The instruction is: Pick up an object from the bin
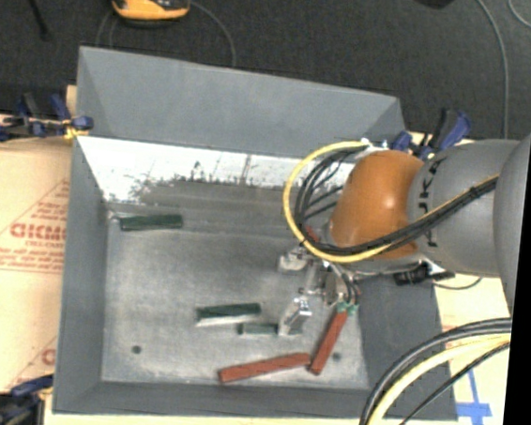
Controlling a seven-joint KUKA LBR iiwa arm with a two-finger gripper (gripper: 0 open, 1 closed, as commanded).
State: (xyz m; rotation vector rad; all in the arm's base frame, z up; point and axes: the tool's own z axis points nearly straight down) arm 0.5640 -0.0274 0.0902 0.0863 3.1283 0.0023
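1. The gripper [297,316] is down close to the floor of the grey bin [238,110], right of the middle and toward the near wall. From where I stand I cannot tell whether it is spread or pressed together, or whether it is pinching anything. The arm's orange cover [375,200] and looped cables [295,201] hang right above it.
2. There are three green pieces in the bin. The nearest is a short dark green piece [258,329] lying flat with its right end just beside the gripper's tip. I cannot tell if they touch.
3. The second, a longer green bar [228,314] with a pale edge, lies almost level just up and left of the short piece, close against it.
4. There are two red-brown sticks. One red-brown stick [327,344] lies steeply slanted just right of the gripper. Its upper end carries a bit of green, and its lower end points at the near wall.
5. The other red-brown stick [263,368] lies along the near wall, slightly slanted, with its right end near the first stick's lower end.
6. The third green piece, a long green bar [151,221], lies well apart at the far left, at the foot of the back wall.
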